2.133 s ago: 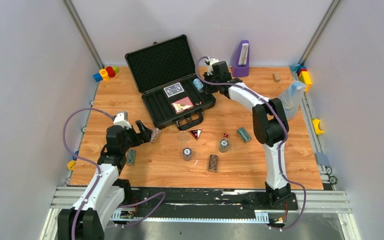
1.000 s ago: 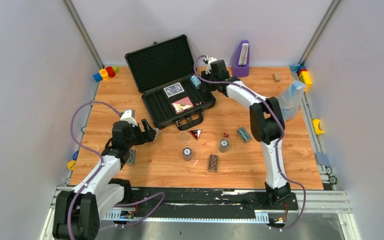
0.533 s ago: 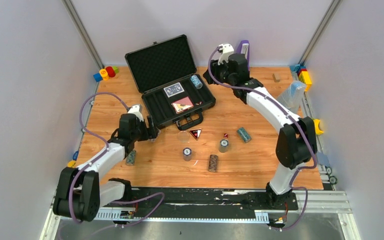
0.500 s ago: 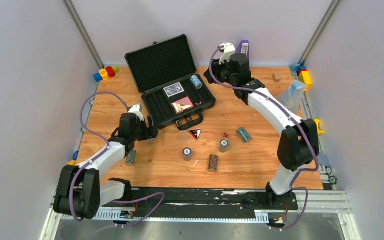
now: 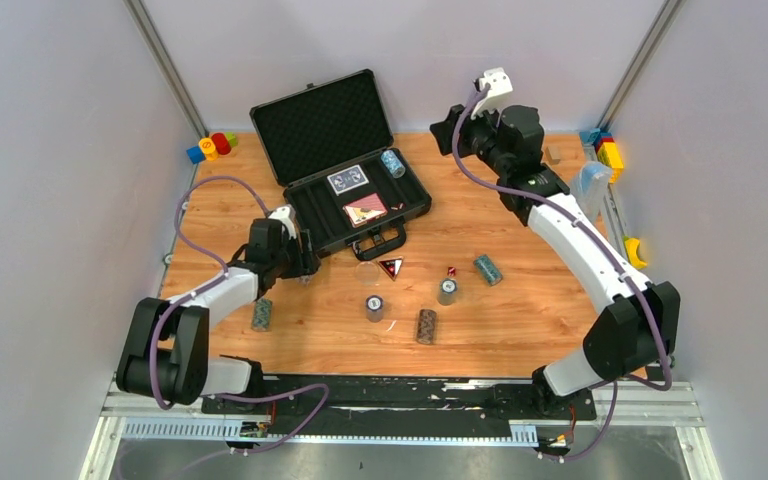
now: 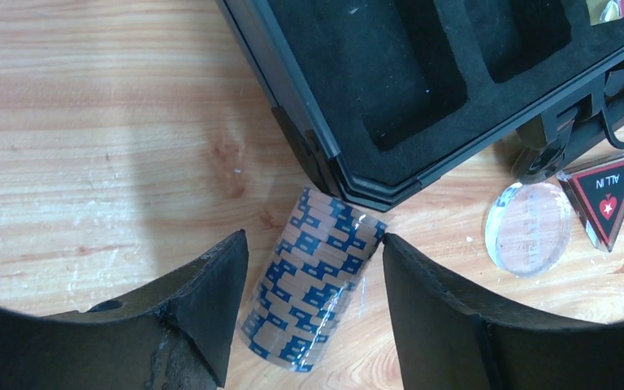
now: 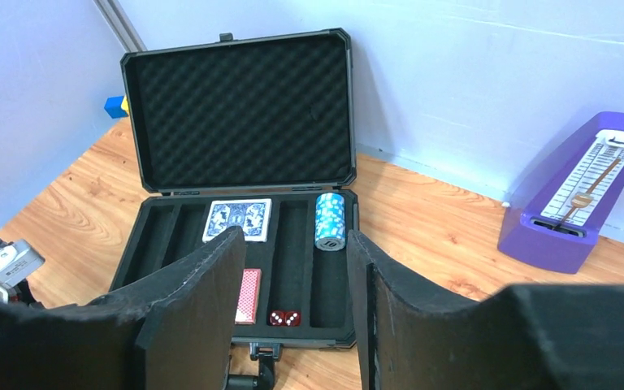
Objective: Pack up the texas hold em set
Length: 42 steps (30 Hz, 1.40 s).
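Observation:
The black case lies open at the back, also seen in the right wrist view. Inside it are a light-blue chip stack, a blue deck, a red deck and red dice. My left gripper is open at the case's front-left corner, straddling a tan-and-blue chip stack that lies on the table. My right gripper hangs open and empty, high to the right of the case. The triangular button, a red die and several chip stacks sit on the table.
A clear disc lies beside the button. A purple metronome stands at the back right. Toy blocks sit in the back-left corner and the back-right corner. A clear plastic piece lies under the right arm.
My right arm rose and swung back right, leaving the light-blue stack in the case, jaws opened. My left arm reached to the case's corner, its jaws narrowing around the tan-and-blue stack.

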Available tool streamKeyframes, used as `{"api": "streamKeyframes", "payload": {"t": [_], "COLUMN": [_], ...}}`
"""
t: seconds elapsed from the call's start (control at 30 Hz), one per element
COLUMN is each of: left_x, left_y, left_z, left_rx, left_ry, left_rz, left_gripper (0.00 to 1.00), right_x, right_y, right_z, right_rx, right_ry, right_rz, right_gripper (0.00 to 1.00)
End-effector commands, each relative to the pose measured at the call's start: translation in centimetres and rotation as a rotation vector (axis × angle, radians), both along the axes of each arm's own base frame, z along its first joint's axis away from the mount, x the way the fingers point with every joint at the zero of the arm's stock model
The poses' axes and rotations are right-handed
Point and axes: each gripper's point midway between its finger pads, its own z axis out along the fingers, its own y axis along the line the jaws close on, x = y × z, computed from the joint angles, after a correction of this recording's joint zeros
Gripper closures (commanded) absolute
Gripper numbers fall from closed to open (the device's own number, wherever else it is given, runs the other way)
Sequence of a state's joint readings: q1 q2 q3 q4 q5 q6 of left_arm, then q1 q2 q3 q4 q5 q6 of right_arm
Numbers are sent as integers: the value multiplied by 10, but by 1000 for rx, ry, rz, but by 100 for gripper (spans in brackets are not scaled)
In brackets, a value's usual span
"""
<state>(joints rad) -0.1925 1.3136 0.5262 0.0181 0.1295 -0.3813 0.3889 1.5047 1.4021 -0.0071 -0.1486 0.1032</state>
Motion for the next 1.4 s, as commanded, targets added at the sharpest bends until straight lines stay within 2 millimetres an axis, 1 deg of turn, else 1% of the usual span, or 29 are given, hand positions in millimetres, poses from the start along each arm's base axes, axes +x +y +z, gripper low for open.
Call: {"api": "streamKeyframes", "payload": {"t": [0.0,0.07,0.1,0.17,0.2,0.23,0.27,0.33,0.37,0.43,0.5,0.53,0.57,0.6,0.63,0.67,0.8,0.93,1.0,1.1,1.13,1.17,1.2,1.23,1.27,1.3,1.33,1.37], "left_x": [11,12,7,4,3,2,1,-1,-2,-4,-8,-11,-14,-15,-17,-19,-25,-25,-20,-5,2,13,19,31,37,48,57,65], "left_y": [-7,-9,-8,-11,-12,-15,-16,-17,-18,-20,-22,-21,-20,-19,-19,-19,-20,-23,-22,-18,-13,-9,-6,0,4,9,11,15], "left_z": [8,6,2,1,1,2,4,9,11,21,31,37,39,46,49,56,73,89,95,106,109,116,120,127,131,136,147,142], "left_rx": [8,10,14,9,8,1,0,-2,-7,-25,-44,-51,-54,-63,-68,-79,-116,-153,-162,-177,-169,-175,-176,-181,-185,-192,-204,-208], "left_ry": [-15,-4,22,37,44,50,60,71,75,68,62,56,61,46,42,28,-2,-36,-54,-92,-109,-136,-146,-166,-175,-183,-204,-189], "left_rz": [-29,-31,-32,-43,-50,-63,-68,-78,-83,-88,-85,-71,-63,-52,-47,-37,-23,-14,9,84,120,163,194,257,292,349,377,419], "left_gripper": [31,33,34,40,48,53,61,69,71,77,89,97,100,100,100,100,100,100,100,100,100,100,100,100,100,100,100,100], "right_x": [-8,-11,-12,-14,-15,-17,-17,-19,-20,-21,-22,-22,-22,-22,-22,-23,-22,-20,-20,-19,-19,-4,-17,-18,-17,-17,-16,-15], "right_y": [-9,-11,-12,-13,-14,-14,-15,-16,-16,-15,-15,-14,-13,-12,-11,-10,-9,-6,-5,-4,-4,-35,-7,-4,-4,-4,-4,-4], "right_z": [27,30,31,32,34,34,34,36,37,39,38,39,38,38,39,39,38,36,36,34,33,31,32,31,30,29,27,27], "right_rx": [46,56,59,60,61,62,64,68,70,74,77,82,84,88,93,95,107,114,117,120,120,116,119,119,118,119,115,113], "right_ry": [-81,-93,-96,-100,-103,-104,-104,-108,-111,-112,-111,-111,-109,-108,-107,-107,-106,-97,-93,-87,-85,-87,-84,-82,-80,-78,-77,-76], "right_rz": [-20,-22,-22,-24,-25,-26,-27,-27,-25,-21,-15,-11,-6,-1,0,5,10,20,25,26,27,-45,18,25,23,20,17,14], "right_gripper": [50,50,49,50,50,50,49,49,49,49,49,49,49,49,49,49,49,49,49,49,49,49,49,49,49,49,49,49]}}
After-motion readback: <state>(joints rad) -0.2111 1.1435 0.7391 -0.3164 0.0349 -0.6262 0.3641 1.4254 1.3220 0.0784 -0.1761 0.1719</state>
